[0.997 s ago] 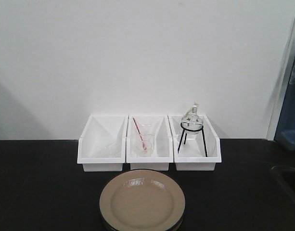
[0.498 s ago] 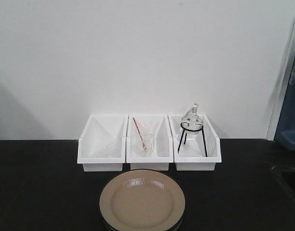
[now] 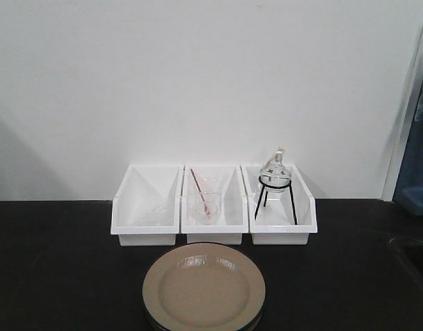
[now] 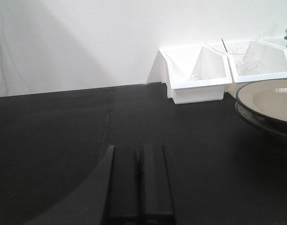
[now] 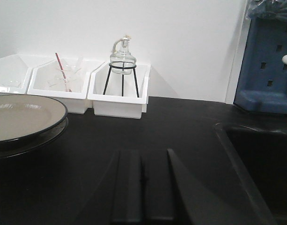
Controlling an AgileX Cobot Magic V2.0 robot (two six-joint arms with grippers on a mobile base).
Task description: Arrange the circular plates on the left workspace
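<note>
Two round shallow plates with glossy beige-tan tops and dark rims, stacked one on the other near the front of the flat matte black bench, just in front of the middle of three white plastic bins. Lower plate visible only as a dark edge under the upper one in the wrist views.

Behind the stack, against the white wall: left white bin holding faint clear glassware; middle white bin holding a clear glass beaker with a red-tipped rod leaning in it; right white bin holding a clear glass alcohol lamp seated on a black wire tripod stand.

Left end effector low over bare bench well to the left of the plates, dark fingers pressed together with only a thin seam between, gripping nothing. Right end effector low over the bench to the right of the stack, fingers likewise pressed together and holding nothing.

Recessed black sink at the right end of the bench, blue perforated rack behind it.
</note>
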